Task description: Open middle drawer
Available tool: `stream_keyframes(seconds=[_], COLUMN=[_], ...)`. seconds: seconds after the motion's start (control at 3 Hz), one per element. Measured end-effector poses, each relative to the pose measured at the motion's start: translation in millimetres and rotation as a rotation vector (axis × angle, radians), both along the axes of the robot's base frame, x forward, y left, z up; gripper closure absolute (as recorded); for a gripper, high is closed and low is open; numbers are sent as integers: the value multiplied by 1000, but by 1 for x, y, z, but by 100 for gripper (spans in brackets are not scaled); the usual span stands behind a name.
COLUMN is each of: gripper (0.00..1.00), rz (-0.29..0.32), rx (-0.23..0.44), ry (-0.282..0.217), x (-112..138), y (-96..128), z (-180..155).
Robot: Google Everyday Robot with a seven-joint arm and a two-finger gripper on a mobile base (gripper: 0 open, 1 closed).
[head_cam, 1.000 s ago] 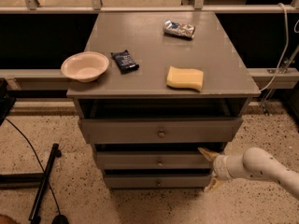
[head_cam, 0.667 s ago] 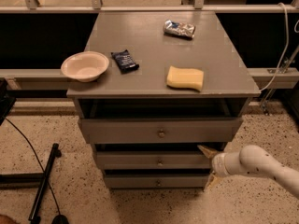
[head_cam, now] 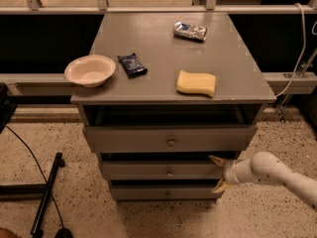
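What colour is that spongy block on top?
The sponge is yellow, camera view; the pincer sits at the middle drawer's right end.

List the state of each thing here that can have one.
middle drawer: barely out, if at all; knob untouched.
gripper: open, at the right end of the middle drawer's front.
top drawer: seems pulled out a little.
bottom drawer: looks shut.
bowl: upright, empty.
sponge: lying flat.
dark packet: lying flat.
silver packet: lying flat.
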State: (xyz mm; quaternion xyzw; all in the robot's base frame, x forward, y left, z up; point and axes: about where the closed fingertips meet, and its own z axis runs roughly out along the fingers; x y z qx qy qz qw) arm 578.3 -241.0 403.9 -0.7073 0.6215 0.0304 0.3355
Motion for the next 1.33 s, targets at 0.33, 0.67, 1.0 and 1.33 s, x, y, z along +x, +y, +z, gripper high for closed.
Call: stream_keyframes(seconds=[0.33, 0.67, 1.0, 1.33], gripper=[29, 30, 24, 22], rz=[-2, 35, 93, 124], rx=[40, 72, 82, 66], ry=[26, 55, 91, 123], x=[-4, -29, -79, -119], y=[3, 12, 19, 22], z=[-3, 2, 20, 35])
